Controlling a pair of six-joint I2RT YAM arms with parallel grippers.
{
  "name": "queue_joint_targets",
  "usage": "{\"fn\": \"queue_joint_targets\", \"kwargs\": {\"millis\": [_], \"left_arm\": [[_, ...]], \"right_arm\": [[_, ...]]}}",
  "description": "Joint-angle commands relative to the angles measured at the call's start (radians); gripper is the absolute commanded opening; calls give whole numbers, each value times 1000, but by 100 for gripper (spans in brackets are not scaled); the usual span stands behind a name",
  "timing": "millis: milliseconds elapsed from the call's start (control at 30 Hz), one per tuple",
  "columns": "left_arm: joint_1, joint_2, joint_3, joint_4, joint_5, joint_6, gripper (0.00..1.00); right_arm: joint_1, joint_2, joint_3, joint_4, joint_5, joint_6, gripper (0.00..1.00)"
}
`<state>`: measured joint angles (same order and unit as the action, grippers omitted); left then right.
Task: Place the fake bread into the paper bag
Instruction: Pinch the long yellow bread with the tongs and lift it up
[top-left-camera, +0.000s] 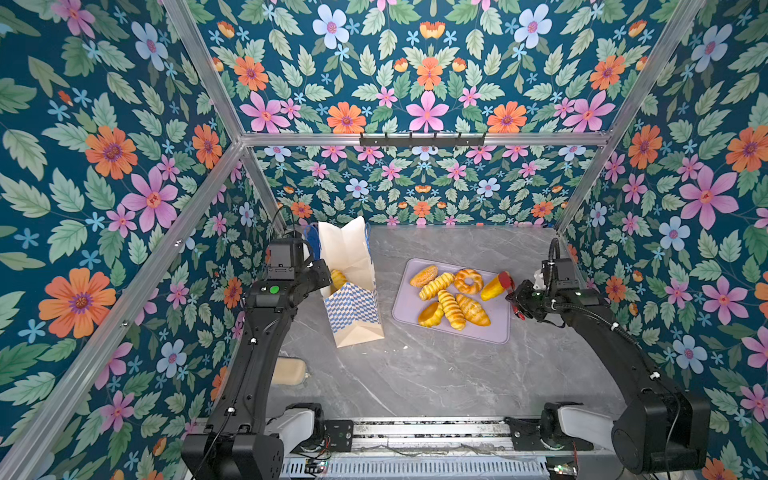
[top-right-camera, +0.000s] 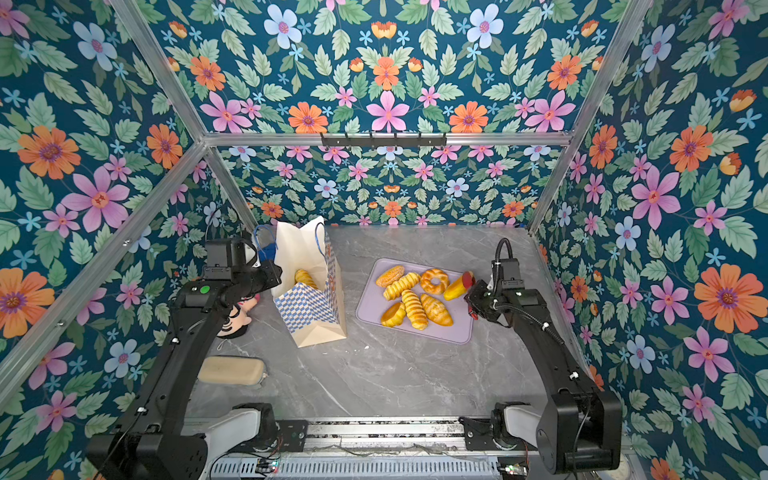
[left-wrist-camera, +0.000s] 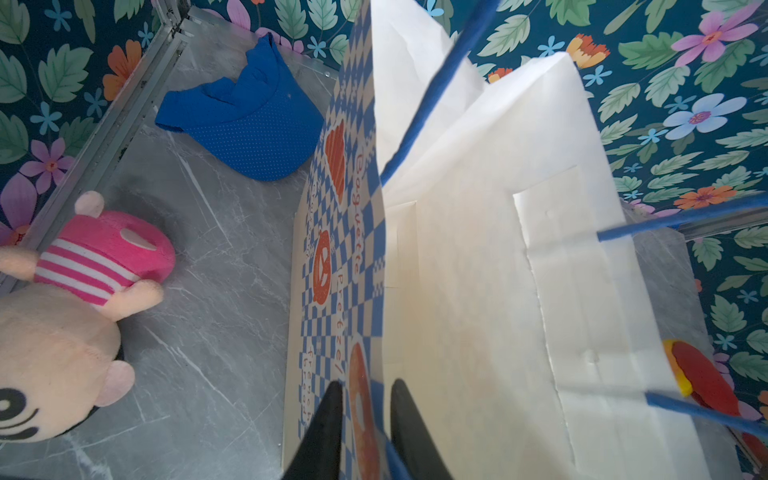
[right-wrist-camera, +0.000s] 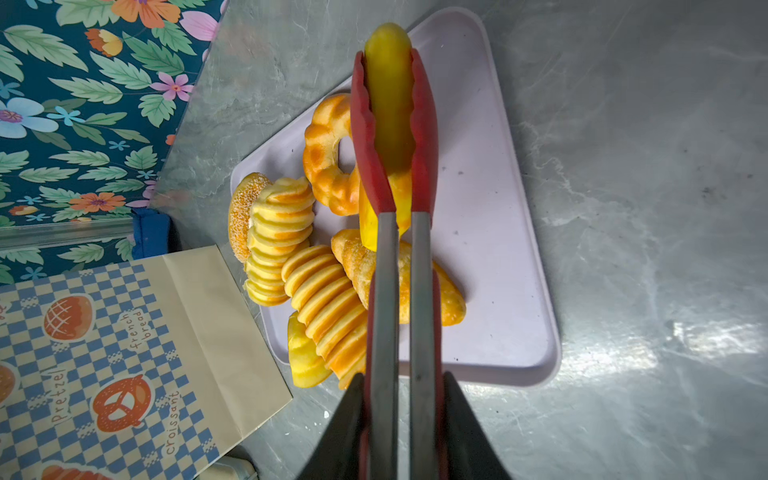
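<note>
1. Floral-papered booth walls around a grey marbled bench (top-left-camera: 436, 374). Both top views: the paper bag (top-left-camera: 353, 307) stands upright with its mouth open.
2. Both top views: one piece of fake bread (top-left-camera: 338, 277) lies inside the bag. Six more pieces lie on a lilac tray (top-left-camera: 494, 330) right of the bag, tray and bag apart.
3. Both top views: the left arm (top-left-camera: 257, 332) reaches the bag's left wall. The right arm (top-left-camera: 602, 320) holds red-tipped tongs (top-left-camera: 506, 281) at the tray edge farthest from the bag, with a yellow bun (top-left-camera: 490, 287) between the tips.
4. A top view: a plush doll (top-right-camera: 239, 316) and a beige pouch (top-right-camera: 232, 370) lie left of the bag.
5. Left wrist view: left fingers (left-wrist-camera: 328, 424) grasp the bag's checkered wall, one outside, one inside. A blue cloth (left-wrist-camera: 249, 120) lies outside that wall.
6. Right wrist view: right fingers (right-wrist-camera: 345, 424) are clenched on the tongs' metal arms, and the tips pinch the yellow bun. Whether the bun clears the tray, cannot tell.
</note>
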<state>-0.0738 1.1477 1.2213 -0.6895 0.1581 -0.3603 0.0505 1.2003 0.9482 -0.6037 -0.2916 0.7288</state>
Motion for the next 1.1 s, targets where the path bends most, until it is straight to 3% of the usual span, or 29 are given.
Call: {"fn": "queue_joint_targets", "kwargs": {"millis": [0,767,1067], "left_arm": [[0,3,7,8,3,4,24],[0,-7,8,13,-11,-4,26],[0,-19,4,20,-22,-15,26]], "right_arm": [[0,-23,9,-26,22,-18,28],[1,-129,150,-119,-53,-28,26],[72,-128,300,-167,-41,-32,26]]}}
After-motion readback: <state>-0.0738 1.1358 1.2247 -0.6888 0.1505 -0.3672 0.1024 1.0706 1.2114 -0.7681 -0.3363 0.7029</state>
